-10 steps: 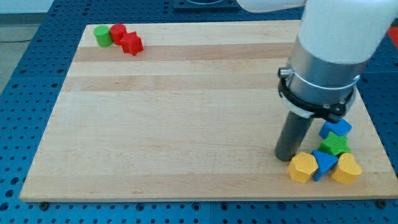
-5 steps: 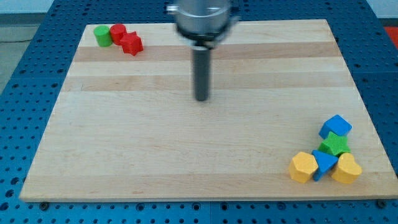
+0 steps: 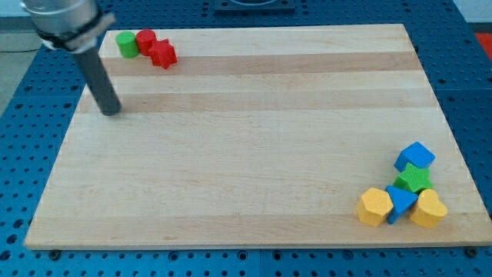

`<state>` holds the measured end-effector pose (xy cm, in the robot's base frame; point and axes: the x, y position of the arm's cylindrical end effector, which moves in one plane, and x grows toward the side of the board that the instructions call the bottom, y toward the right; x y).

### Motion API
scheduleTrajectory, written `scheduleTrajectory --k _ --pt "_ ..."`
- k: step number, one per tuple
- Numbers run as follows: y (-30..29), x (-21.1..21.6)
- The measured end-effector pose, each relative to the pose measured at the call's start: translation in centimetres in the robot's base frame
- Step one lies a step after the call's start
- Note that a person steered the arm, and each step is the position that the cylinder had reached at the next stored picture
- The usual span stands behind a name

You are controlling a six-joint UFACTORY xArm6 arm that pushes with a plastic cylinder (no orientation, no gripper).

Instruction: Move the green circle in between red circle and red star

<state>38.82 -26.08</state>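
Status: not done. Green circle sits at the tabletop's top-left, touching red circle to its right; red star on the far side. My tip moves below them, apart. No pincer fitted; nothing grasped.

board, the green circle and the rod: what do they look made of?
Board: looks like light wood, matt, with lengthwise grain and plank-like bands.
Green circle: probably plastic, given its flat uniform colour and slight sheen; foam or painted wood is possible.
Rod, ending in my tip below and slightly left of the green circle: dark, smooth, semi-matt, possibly plastic, rubber or coated metal; can't tell which.
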Motion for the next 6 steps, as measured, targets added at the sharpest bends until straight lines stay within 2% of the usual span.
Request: scheduleTrajectory --k 1,2,3,6 --pt "-3.2 -5.9" --pt "-3.4 -12.6" --pt "-3.2 -14.9" --pt "5.7 -14.3"
